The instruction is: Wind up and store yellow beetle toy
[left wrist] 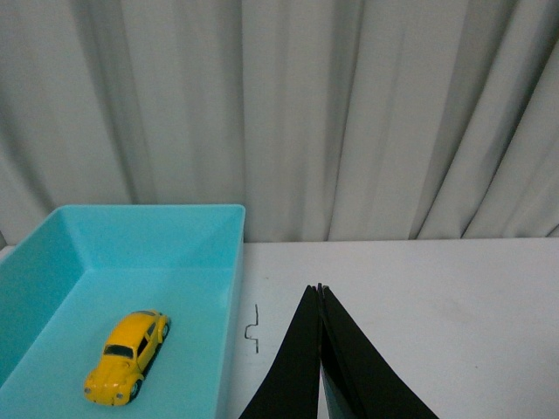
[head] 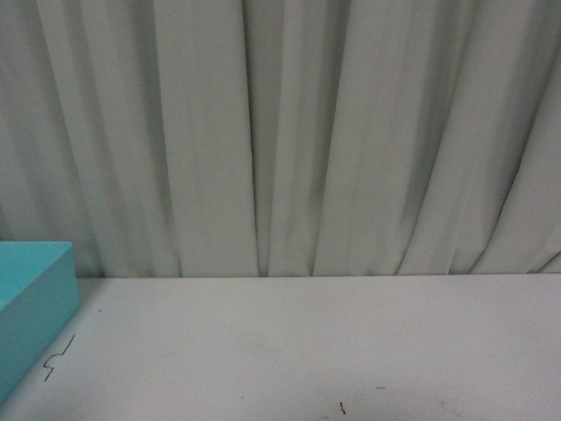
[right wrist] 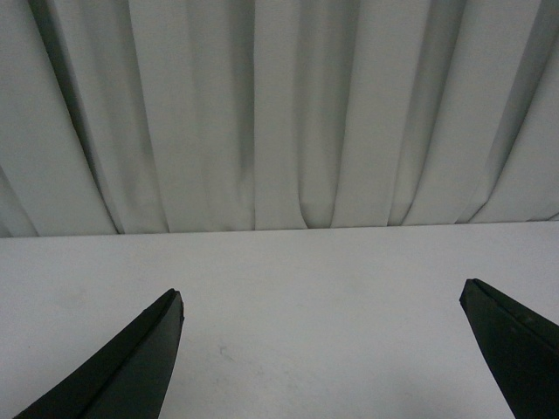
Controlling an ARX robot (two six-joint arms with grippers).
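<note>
In the teal bin (left wrist: 196, 253) at the table's left side, the yellow beetle toy (left wrist: 127, 355) sits on its 4 wheels on the bin floor, well inside the walls and touching none of them, its long axis running at a slant to the bin's sides. That resting place reads as the storing end of the job: judged from how things lie, the toy is already put away, and whether its spring is wound cannot be told from these views. The left gripper (left wrist: 320, 292) hangs over bare table (left wrist: 454, 297) just beside the bin's near wall, its 2 black fingers pressed together to a single point and holding nothing, which fits an arm with no more to carry. The right gripper (right wrist: 321, 301) is spread wide, 1 finger at each edge of its wrist view, with only empty white tabletop between them; it is well apart from the bin, and neither the bin nor the toy shows in that view. From the front view only a corner of the bin (head: 35, 303) shows at the left, and neither arm appears there. A small crooked black line is marked on the table just beside the bin's outer wall. A pale curtain (head: 289, 132) closes off the back.
</note>
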